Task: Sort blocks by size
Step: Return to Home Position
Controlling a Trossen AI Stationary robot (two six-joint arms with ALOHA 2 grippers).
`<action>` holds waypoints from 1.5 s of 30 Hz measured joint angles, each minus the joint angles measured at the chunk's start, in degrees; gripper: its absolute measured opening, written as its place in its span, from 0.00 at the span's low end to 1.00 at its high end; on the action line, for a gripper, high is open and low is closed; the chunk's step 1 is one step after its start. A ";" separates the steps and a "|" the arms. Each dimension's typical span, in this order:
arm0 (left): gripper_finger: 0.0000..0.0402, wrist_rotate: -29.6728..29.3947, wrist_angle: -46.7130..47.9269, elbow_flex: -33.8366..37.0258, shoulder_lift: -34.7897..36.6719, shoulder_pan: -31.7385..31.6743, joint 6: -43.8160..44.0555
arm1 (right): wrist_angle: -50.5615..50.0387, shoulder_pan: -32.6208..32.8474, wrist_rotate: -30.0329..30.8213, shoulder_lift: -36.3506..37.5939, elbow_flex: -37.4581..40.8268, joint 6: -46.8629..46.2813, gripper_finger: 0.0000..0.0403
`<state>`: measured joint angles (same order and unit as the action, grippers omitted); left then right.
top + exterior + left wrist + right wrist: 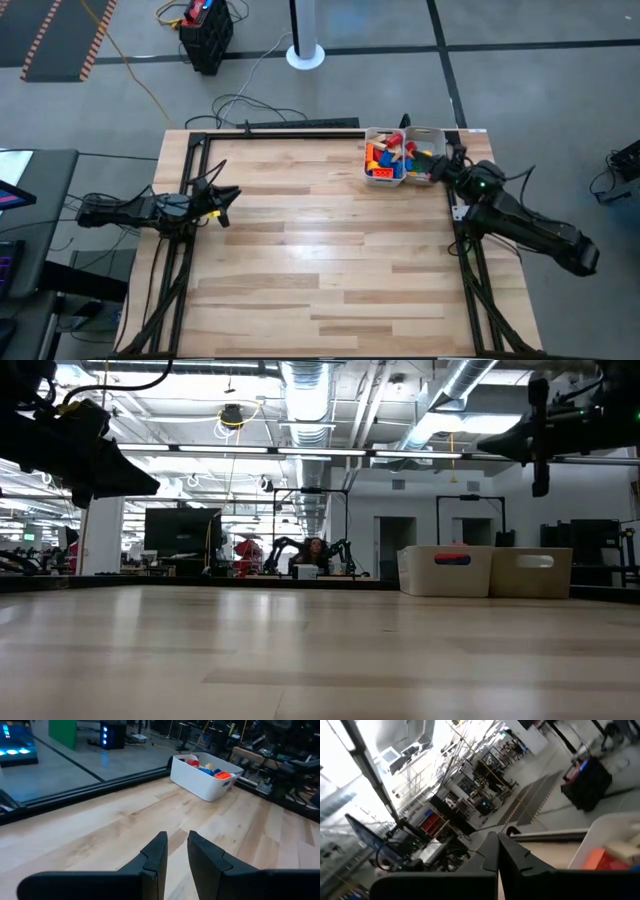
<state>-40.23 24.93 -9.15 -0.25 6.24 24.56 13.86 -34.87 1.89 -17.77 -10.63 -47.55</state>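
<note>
All visible blocks (388,160) lie in two white trays (430,133) at the far right corner of the worktop (320,270); none loose, so sorting looks done. Right gripper (438,172) beside trays, fingers closed, empty. Left gripper (226,195) at left edge, fingers slightly apart.

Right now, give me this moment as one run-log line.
left gripper: nearly shut, empty, at left edge of table | right gripper: shut, empty, by the white bins | blocks: all visible ones in the white bins
</note>
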 joint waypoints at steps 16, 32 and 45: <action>0.17 -0.13 -0.07 0.02 0.00 0.00 -2.91 | -19.62 1.95 -0.24 1.24 -0.02 14.67 0.09; 0.17 -0.15 -2.84 0.17 -0.02 0.00 -4.22 | -44.03 1.73 -0.20 1.23 -0.02 25.99 0.09; 0.17 -0.13 -3.19 0.17 -0.02 0.00 -4.24 | -43.56 1.73 -0.20 1.23 -0.02 25.99 0.09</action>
<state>-40.36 21.74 -8.97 -0.27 6.24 20.32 -29.69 -33.15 1.69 -16.53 -10.66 -21.56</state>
